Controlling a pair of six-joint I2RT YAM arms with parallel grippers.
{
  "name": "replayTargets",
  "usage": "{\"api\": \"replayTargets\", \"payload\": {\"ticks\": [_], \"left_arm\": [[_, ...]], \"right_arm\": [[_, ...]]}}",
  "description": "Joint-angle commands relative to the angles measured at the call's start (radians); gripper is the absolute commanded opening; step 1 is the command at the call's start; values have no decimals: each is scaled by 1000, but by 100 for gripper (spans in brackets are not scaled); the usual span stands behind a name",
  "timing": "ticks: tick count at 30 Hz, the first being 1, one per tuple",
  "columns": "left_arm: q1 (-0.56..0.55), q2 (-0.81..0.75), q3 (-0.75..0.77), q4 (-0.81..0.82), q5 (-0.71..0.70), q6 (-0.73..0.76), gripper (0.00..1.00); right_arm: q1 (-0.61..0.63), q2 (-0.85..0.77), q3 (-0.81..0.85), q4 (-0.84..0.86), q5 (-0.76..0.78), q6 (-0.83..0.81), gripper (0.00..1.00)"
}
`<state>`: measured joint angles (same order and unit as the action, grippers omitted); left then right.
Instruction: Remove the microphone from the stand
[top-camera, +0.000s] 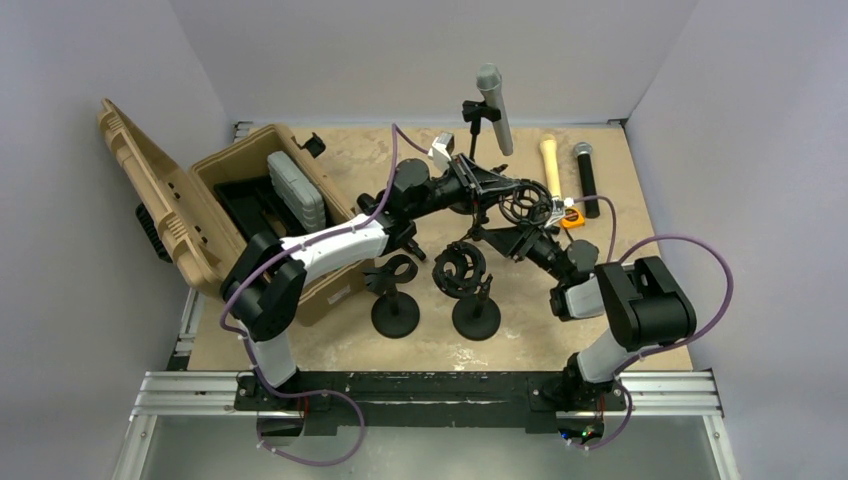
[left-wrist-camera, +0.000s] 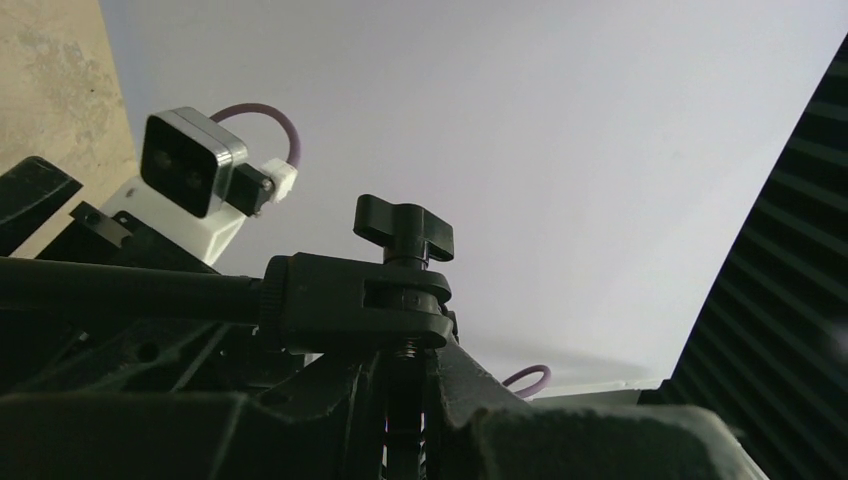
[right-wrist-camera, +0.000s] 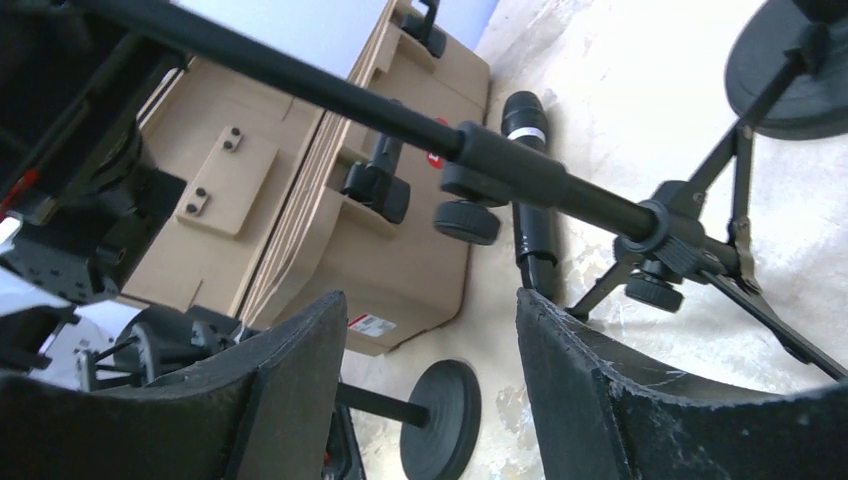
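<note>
Microphone (top-camera: 495, 108) is not yet off: nearest you, your right gripper (right-wrist-camera: 430, 300) holds its fingers spread near the stand (right-wrist-camera: 560, 185) pole, your left gripper (left-wrist-camera: 405, 400) pinches the stand joint, and the task's thing sits clipped at the worktop (top-camera: 650, 180) far edge.

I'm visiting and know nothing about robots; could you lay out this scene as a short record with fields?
Microphone: grey, clipped atop the stand, not yet removed
Left gripper: shut on the stand below its knobbed clamp
Right gripper: open, empty, near the stand's pole
Other microphones: beige microphone and black microphone lying far right
Case: tan, lid open, left side
Small stands: two, round bases, mid-table
</note>
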<state>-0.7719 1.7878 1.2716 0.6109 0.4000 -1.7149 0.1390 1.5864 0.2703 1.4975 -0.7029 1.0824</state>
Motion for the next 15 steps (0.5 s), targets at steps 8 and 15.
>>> {"api": "replayTargets", "payload": {"ticks": [8,15], "left_arm": [[4,-19,-31,101,-18,-34,15],[5,-16,-38,106,-19,-41,15]], "right_arm": [[5,128,35,438,69,72,54],[9,165,38,544,58,103,48]]}}
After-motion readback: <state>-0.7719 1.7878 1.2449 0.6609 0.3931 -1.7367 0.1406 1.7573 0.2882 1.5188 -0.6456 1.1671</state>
